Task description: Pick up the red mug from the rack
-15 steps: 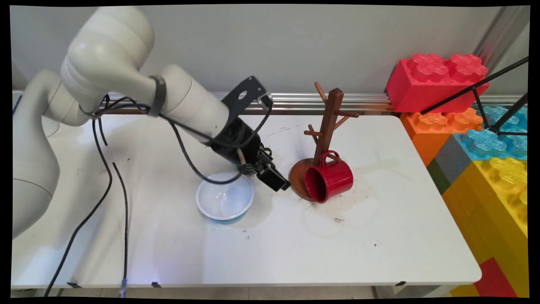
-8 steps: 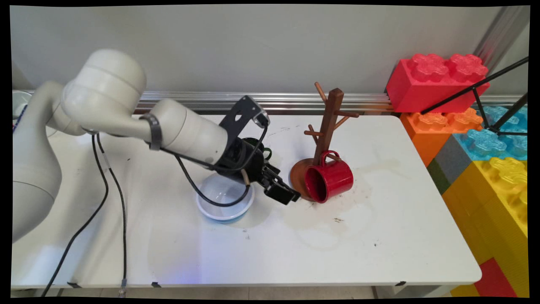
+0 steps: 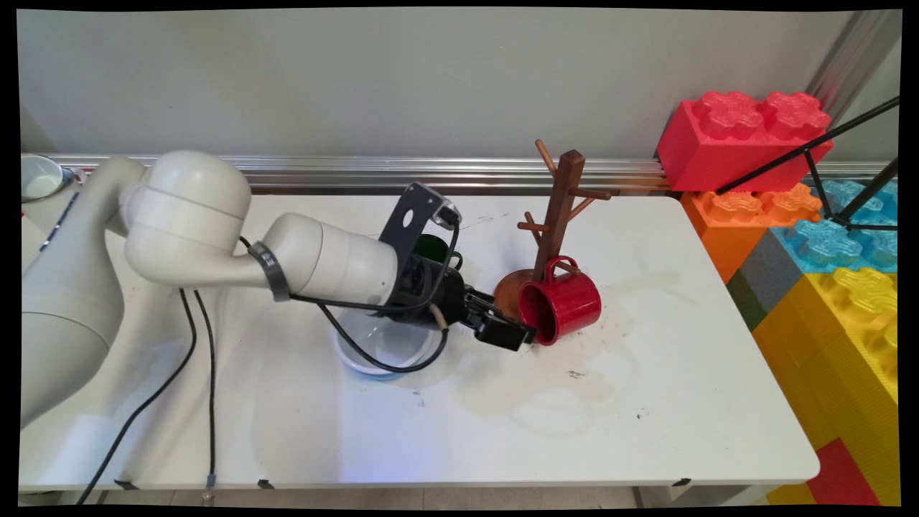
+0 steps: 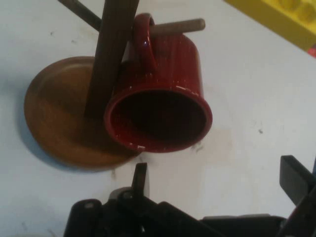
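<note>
A red mug [image 3: 561,301] hangs by its handle on a low peg of the wooden mug tree [image 3: 562,208], its mouth turned toward my gripper. My gripper [image 3: 513,332] sits low over the table just left of the mug's rim, open and holding nothing. In the hand view the red mug [image 4: 158,98] fills the centre, leaning on the tree's post [image 4: 111,54] above the round base [image 4: 54,118]. My gripper [image 4: 217,180] shows one finger [image 4: 139,180] below the rim and the other at the right edge.
A white bowl [image 3: 359,355] with a light-blue outside lies under my wrist, partly hidden. A green mug [image 3: 434,248] stands behind the arm. Big toy bricks [image 3: 747,136] stack along the right side, crossed by black tripod legs [image 3: 811,147]. Cables [image 3: 208,388] hang at the left.
The arm has dropped lower and the gripper has slid right, from beside the bowl to just short of the red mug's mouth. The mug and tree have not moved.
</note>
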### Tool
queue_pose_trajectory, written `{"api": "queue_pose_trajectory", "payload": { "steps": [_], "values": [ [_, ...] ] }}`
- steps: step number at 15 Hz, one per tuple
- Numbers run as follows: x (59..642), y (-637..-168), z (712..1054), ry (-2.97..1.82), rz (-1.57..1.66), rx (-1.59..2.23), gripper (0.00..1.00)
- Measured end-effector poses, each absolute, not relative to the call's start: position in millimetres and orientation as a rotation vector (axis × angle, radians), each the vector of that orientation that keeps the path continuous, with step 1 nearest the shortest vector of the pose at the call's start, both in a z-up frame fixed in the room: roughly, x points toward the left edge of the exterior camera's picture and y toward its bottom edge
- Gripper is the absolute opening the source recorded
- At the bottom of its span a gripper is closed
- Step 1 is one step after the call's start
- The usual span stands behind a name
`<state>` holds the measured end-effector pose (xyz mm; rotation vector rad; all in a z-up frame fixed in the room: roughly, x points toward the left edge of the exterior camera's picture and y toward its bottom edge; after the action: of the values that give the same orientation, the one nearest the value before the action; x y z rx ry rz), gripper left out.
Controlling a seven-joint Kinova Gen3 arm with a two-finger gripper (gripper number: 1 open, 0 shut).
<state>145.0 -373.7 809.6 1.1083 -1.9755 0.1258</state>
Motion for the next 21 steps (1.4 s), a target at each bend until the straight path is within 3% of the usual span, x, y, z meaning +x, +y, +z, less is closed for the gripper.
{"api": "queue_pose_trajectory", "payload": {
  "steps": [21],
  "values": [
    [102.3, -387.4, 758.2, -1.738, 0.069, 1.230, 1.00]
  ]
}}
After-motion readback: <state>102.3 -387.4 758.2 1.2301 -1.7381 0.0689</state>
